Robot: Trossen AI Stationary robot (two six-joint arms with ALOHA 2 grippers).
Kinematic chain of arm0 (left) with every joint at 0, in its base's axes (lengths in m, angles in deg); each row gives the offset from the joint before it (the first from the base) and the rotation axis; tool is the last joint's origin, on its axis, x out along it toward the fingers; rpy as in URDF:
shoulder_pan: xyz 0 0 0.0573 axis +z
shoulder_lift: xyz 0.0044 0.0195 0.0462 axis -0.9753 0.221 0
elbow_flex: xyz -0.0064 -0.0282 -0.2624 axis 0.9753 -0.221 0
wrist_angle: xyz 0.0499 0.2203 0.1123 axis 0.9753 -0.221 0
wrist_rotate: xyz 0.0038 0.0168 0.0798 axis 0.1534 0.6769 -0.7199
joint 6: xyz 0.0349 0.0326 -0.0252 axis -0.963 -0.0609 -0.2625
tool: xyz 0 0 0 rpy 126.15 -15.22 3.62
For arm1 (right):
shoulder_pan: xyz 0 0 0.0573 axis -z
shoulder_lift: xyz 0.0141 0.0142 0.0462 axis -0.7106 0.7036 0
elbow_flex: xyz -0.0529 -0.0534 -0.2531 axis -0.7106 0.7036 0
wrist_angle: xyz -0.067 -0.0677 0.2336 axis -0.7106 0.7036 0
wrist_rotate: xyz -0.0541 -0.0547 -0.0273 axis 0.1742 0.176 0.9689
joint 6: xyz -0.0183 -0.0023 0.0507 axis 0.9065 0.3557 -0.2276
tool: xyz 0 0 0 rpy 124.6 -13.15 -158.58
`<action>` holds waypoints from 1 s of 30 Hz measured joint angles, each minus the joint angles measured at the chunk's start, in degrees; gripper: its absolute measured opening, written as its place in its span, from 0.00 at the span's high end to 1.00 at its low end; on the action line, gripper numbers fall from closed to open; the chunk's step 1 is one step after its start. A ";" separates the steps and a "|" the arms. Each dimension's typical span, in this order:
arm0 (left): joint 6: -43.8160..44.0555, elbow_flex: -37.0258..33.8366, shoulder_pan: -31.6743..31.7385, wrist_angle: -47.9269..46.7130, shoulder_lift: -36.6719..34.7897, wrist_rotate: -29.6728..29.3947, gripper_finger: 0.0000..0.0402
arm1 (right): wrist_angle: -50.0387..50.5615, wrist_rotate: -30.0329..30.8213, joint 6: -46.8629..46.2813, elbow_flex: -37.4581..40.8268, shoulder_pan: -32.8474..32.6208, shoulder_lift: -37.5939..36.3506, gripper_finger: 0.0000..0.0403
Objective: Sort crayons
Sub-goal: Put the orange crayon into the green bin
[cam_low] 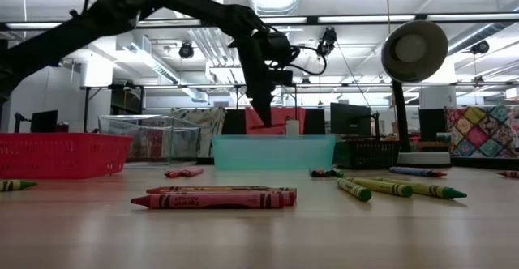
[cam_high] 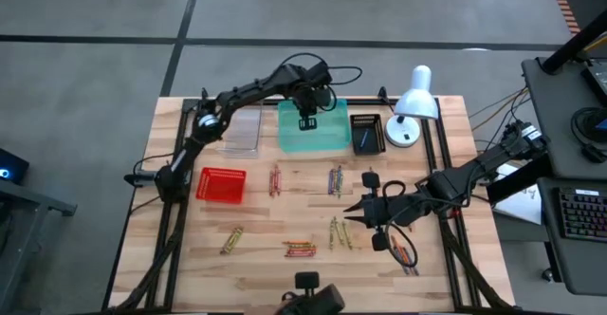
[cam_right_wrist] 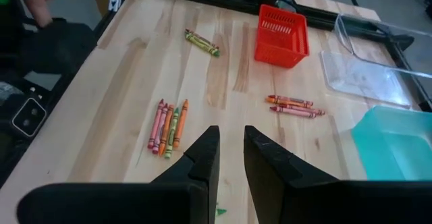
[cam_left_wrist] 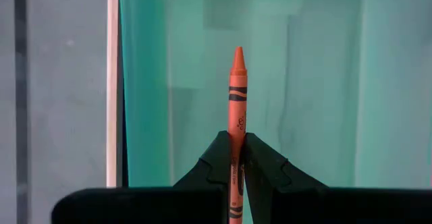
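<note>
Overhead, the left gripper [cam_high: 308,122], fingers clamping an orange crayon [cam_left_wrist: 236,116], hangs inside the teal tray's [cam_high: 289,137] rim.

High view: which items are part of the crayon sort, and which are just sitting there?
In the job:
- orange crayon clamped in left tool, over the teal tray
- loose crayons on the table
- red basket, clear tray, black bin, likely sort targets
- right tool, waiting above the table, holding nothing

Lying about:
- white desk lamp
- keyboard

Left gripper [cam_left_wrist: 236,160] clamped shut; right gripper [cam_right_wrist: 229,150] parted
</note>
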 joint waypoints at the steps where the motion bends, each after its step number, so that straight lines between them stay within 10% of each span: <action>1: -0.05 1.24 0.16 -1.27 0.88 0.05 1.00 | -0.01 -0.01 -0.37 0.00 0.00 0.00 0.85; 30: 2.82 -7.21 1.23 1.50 3.24 -0.55 0.86 | -0.03 0.03 -3.12 0.11 0.00 0.02 0.85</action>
